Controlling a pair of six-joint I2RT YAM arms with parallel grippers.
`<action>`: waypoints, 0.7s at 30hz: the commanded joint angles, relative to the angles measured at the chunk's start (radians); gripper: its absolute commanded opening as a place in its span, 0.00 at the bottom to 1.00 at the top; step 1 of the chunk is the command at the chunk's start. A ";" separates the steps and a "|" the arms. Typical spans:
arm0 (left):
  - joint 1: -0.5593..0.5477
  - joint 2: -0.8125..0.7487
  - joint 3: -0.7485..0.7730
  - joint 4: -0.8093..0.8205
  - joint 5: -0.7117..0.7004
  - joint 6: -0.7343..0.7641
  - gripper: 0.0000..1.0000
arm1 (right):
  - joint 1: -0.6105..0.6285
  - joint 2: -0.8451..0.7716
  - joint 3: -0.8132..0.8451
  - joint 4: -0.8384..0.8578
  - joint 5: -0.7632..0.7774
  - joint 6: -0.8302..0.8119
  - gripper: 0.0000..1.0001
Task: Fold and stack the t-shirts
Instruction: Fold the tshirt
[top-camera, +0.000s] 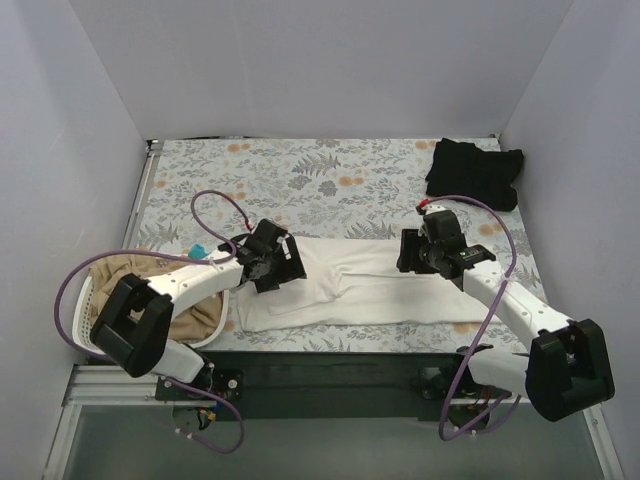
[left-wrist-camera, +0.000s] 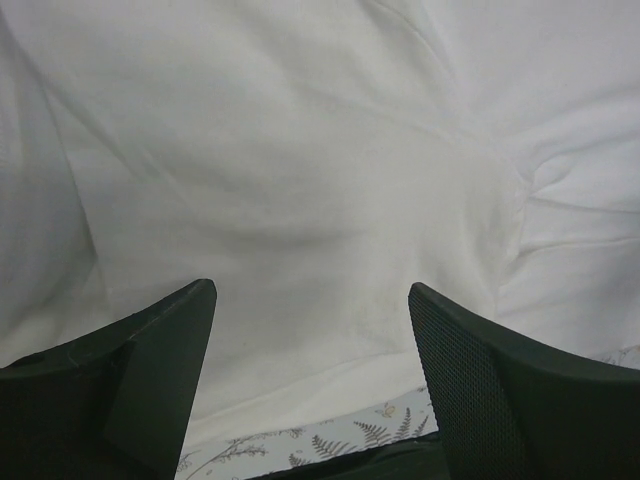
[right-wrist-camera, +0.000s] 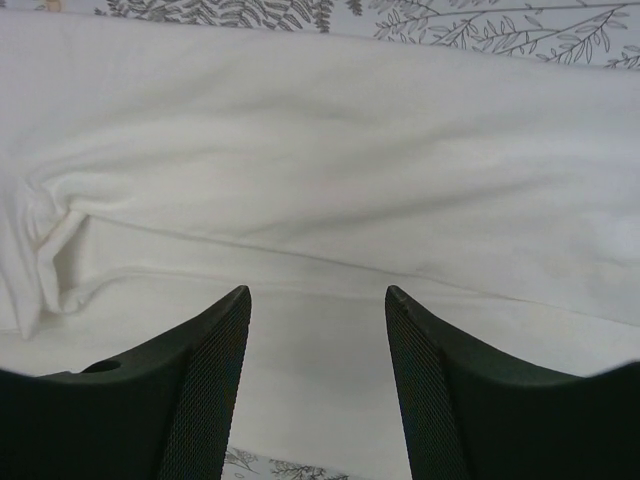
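The white t-shirt (top-camera: 350, 285) lies folded into a long strip across the near middle of the table. My left gripper (top-camera: 285, 262) hovers over its left end, open and empty; the white cloth (left-wrist-camera: 300, 180) fills the left wrist view between my fingers (left-wrist-camera: 180, 340). My right gripper (top-camera: 408, 255) hovers over the strip's right part, open and empty; the white cloth (right-wrist-camera: 320, 180) lies under it. The black t-shirt (top-camera: 475, 172) lies folded at the far right. The tan t-shirt (top-camera: 170, 290) sits in the basket at the left.
The white laundry basket (top-camera: 92, 300) stands at the table's near left edge. A black bar (top-camera: 330, 365) runs along the near edge. Grey walls enclose the table on three sides. Purple cables loop from both arms.
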 joint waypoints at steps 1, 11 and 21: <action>0.010 0.058 0.030 0.072 0.004 0.011 0.78 | -0.064 0.031 -0.030 0.009 -0.100 -0.036 0.63; 0.082 0.258 0.096 0.109 -0.001 0.125 0.78 | -0.081 0.049 -0.113 0.058 -0.167 0.013 0.62; 0.189 0.584 0.467 -0.035 -0.093 0.313 0.78 | -0.081 -0.032 -0.108 0.035 -0.171 0.007 0.63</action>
